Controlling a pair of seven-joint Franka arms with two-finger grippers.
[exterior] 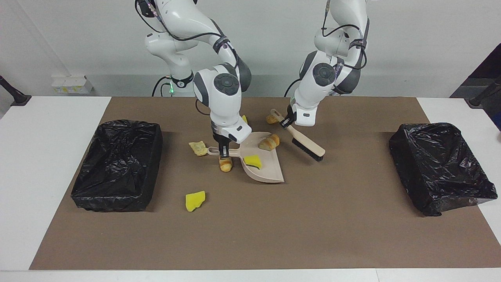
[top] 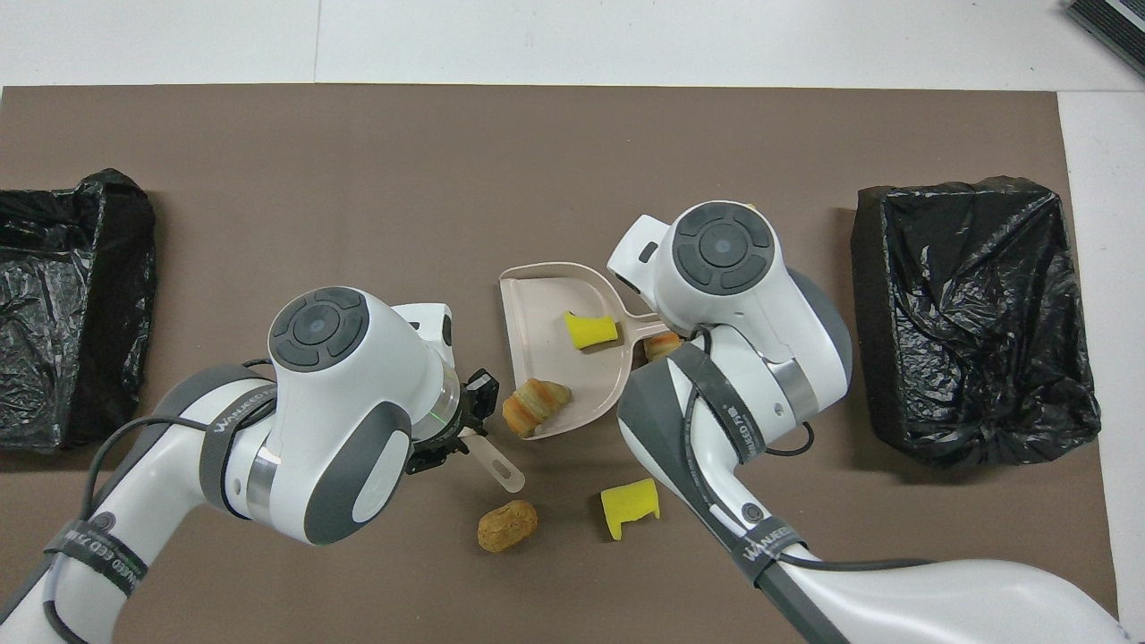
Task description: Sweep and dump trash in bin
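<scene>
- Dial: dustpan at centre, 12 pointing away from the robots.
- Handling, my read: all the trash is light. The sponge is soft and springy and will skid or hop off the bristles. The bread is dry and crumbly, and the rounder bits may roll. Don't pinch any of it. Push low with the bristles from the side away from the pan mouth.
- 6 o'clock, nearest the robots: bread roll, brown and oval, on the worktop mat.
- 5 o'clock: near sponge chunk, bright yellow and blocky.
- Left jaws: clamped fully on the brush handle, over the mat at 7 o'clock. The brush is tilted with its bristle end low, apart from the pan.
- Croissant: golden and ridged, on the pan lip at the corner nearest the robots. It looks only half in.
- 4 o'clock: pale bread piece, near the handle tip.
- Right jaws: closed on the dustpan handle at 3 o'clock, with the handle bread piece just under it.
- Pan sponge chunk: yellow, mid-floor of the pan.
- 2 o'clock, farthest: far sponge chunk.
- Black-lined bins sit well apart at 3 and 9.
</scene>
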